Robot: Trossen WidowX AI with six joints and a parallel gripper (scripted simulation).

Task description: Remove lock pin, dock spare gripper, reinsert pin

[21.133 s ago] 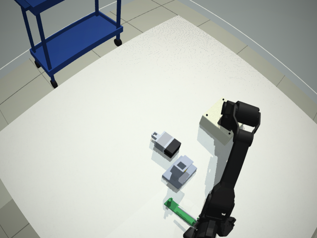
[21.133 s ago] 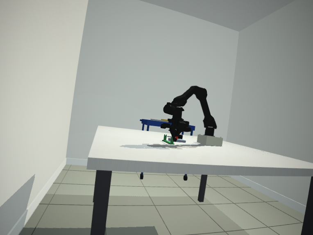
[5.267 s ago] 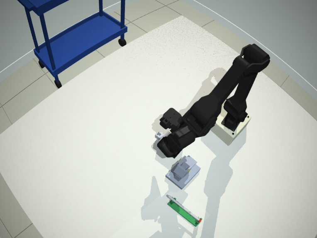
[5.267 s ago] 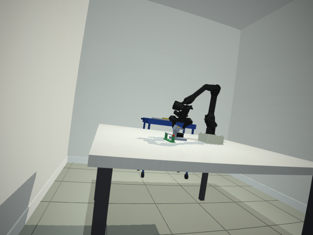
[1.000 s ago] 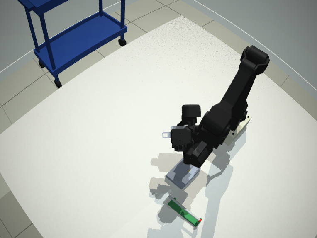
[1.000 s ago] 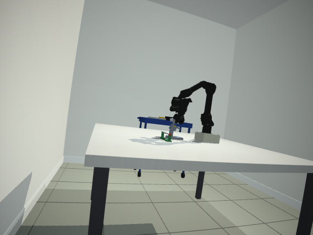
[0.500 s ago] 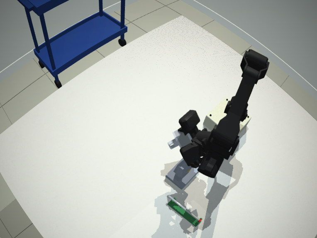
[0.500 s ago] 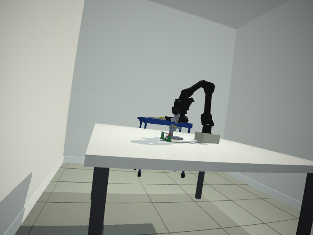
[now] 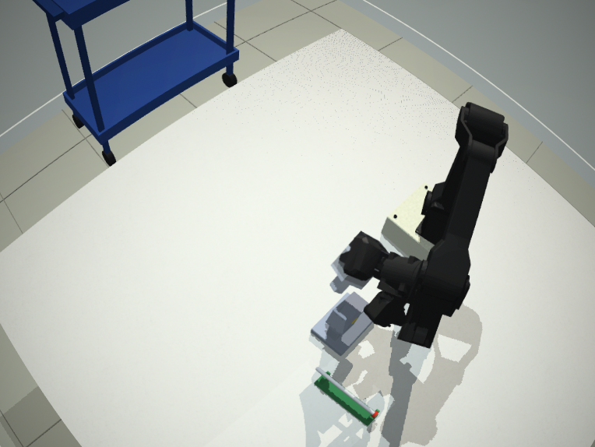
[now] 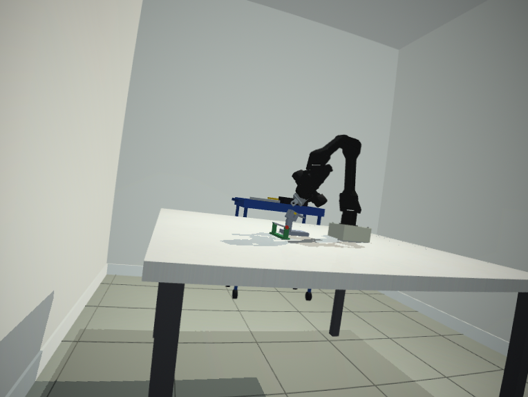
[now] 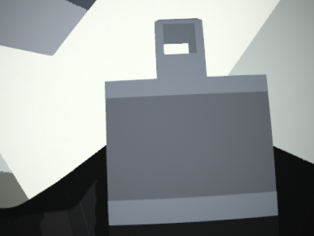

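Overhead, and the spare gripper [image 9: 337, 264] [image 10: 298, 198] [image 11: 179, 143] was off the table [image 9: 192, 240] [image 10: 256, 256], pinched in the claw [image 9: 358, 276] [image 10: 302, 200] [image 11: 191, 165]! Its stub [image 9: 338, 286] [image 10: 293, 202] [image 11: 180, 66] poked out beyond the black fingers, kept free, I judged, because that was the end meant for the socket. Just beside it stood the grey mount [image 9: 356, 331] [image 10: 291, 215] [image 11: 33, 33]. And the pin [image 9: 343, 390] [image 10: 278, 224]? Out of the mount, laid lengthwise along a green rack [image 9: 343, 401] [image 10: 280, 235], red end showing, probably parked there to leave the socket passable and the pin easy to grab again.

Over to the side view: the rack's two uprights carried that pin above the table, which should have left fingers room to get around it. The spare gripper hung close over the mount, tilted; whether they touched, I couldn't tell from there. Docking was still to do, and the tilt looked like something to straighten first.

Wrist view now, and what a look at the grip! The broad block sat between the fingers, stub ahead, its square window unobstructed. That hole presumably had to line up with the mount's, or the pin would jam.
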